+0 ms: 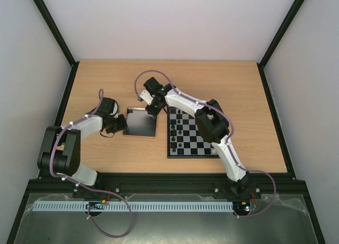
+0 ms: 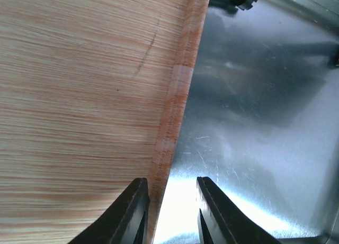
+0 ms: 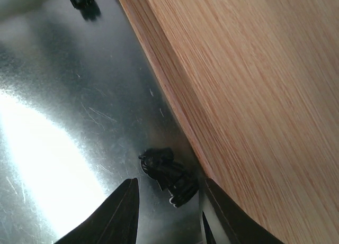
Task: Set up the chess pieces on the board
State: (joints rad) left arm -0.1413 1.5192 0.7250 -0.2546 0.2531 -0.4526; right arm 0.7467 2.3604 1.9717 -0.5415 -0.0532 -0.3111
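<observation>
- The black chess piece [image 3: 168, 175] is lying on its side on the tray [image 3: 63, 96], between the right fingers [image 3: 124, 215], with its long axis slanting across their gap.
- These fingers are standing partly apart. Whether they are already pinching the piece, one cannot tell.
- The board [image 1: 193, 135] is lying just right of the tray.
- The left fingers [image 2: 130, 212] are straddling the rim [image 2: 169, 122], released.

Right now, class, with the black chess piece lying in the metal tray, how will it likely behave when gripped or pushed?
The black chess piece seems to lie on its side, knobbly and small, so it could roll or twist when gripped. The tray looks polished, so a push would probably make the piece slide easily.
</observation>
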